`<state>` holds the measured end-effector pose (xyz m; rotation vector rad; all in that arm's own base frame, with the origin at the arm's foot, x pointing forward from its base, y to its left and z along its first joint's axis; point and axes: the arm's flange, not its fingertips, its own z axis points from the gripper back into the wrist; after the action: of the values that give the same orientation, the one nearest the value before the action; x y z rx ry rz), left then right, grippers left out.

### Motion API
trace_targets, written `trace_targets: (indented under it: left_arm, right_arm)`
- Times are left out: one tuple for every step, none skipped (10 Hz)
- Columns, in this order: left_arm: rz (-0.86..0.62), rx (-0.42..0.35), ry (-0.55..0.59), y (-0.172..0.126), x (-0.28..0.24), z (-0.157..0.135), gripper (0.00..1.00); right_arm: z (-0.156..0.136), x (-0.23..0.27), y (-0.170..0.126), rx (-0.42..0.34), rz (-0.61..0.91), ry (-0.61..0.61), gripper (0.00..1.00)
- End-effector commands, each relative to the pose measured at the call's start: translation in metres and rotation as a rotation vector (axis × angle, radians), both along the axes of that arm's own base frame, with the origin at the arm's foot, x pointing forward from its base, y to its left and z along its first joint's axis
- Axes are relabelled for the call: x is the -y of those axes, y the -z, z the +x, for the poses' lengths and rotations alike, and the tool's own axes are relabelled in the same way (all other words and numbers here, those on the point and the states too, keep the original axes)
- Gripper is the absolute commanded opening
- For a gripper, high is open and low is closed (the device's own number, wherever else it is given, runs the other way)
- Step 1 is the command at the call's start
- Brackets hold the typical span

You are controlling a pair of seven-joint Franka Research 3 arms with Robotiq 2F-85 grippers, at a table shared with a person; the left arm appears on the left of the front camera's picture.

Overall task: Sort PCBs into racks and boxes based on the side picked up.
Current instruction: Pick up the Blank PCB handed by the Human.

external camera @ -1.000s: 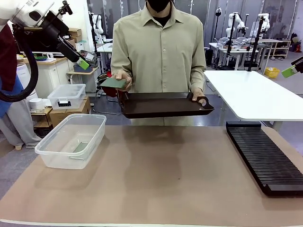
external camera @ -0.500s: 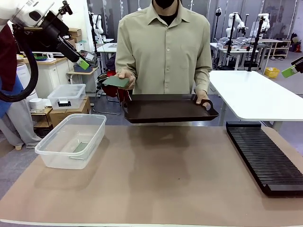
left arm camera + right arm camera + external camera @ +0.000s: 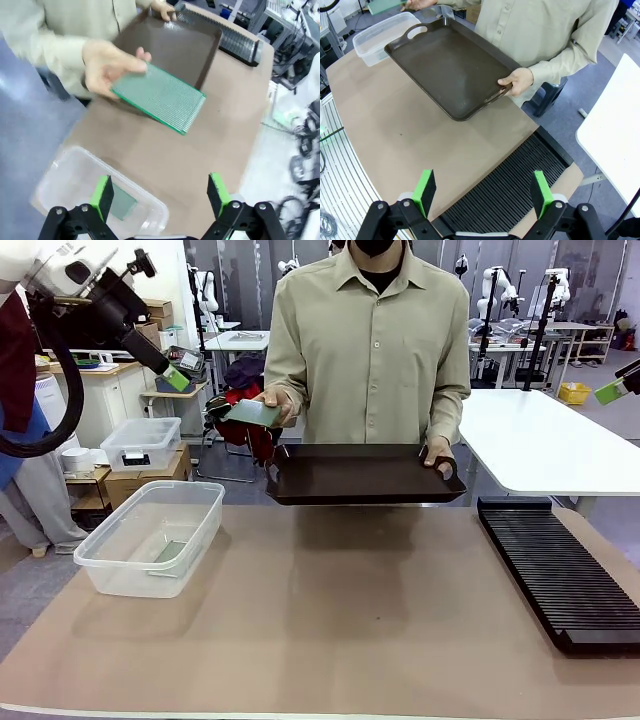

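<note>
A person across the table holds one green PCB (image 3: 250, 413) flat in a raised hand (image 3: 107, 65), beside the dark brown tray (image 3: 365, 475) gripped in the other hand. The same PCB (image 3: 159, 96) lies well beyond my open left gripper (image 3: 161, 195), which hangs high at the left (image 3: 172, 373). A second PCB (image 3: 172, 552) lies in the clear box (image 3: 150, 535), also seen below my left gripper (image 3: 122, 201). The black rack (image 3: 560, 570) lies at the table's right. My right gripper (image 3: 483, 192) stands open and empty above the rack (image 3: 520, 195), at the right edge (image 3: 612, 390).
A smaller clear box with a white lid (image 3: 142, 443) stands off the table behind the tub. A white table (image 3: 540, 440) stands behind the rack. The brown table top (image 3: 330, 620) lies bare between box and rack.
The person has stepped to the right and nearer, carrying the tray and the raised PCB along. My left gripper has turned a little; my right arm has not moved.
</note>
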<state>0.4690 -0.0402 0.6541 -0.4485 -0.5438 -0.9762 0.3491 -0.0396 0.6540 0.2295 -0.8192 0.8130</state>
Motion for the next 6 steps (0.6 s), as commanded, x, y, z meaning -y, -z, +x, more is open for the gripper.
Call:
trace_targets:
  left_arm:
    - [-0.124,-0.3,-0.123,0.008,-0.007,0.019,1.0]
    - [-0.162,-0.369,-0.148,0.018,-0.013,0.027,1.0]
    - [-0.211,-0.422,-0.153,0.025,-0.016,0.031,1.0]
    - [-0.246,-0.462,-0.177,0.031,-0.017,0.033,1.0]
    - [-0.289,-0.475,-0.194,0.036,-0.019,0.037,1.0]
    - [-0.257,-0.425,-0.204,0.038,-0.022,0.039,1.0]
  right_arm:
    - [0.0,-0.001,0.001,-0.003,0.008,-0.01,1.0]
    - [0.0,-0.001,0.001,-0.003,0.008,-0.01,1.0]
    - [0.0,-0.001,0.001,-0.003,0.008,-0.01,1.0]
    - [0.0,-0.001,0.001,-0.003,0.008,-0.01,1.0]
    - [0.0,-0.001,0.001,-0.003,0.008,-0.01,1.0]
    - [0.0,-0.001,0.001,-0.003,0.008,-0.01,1.0]
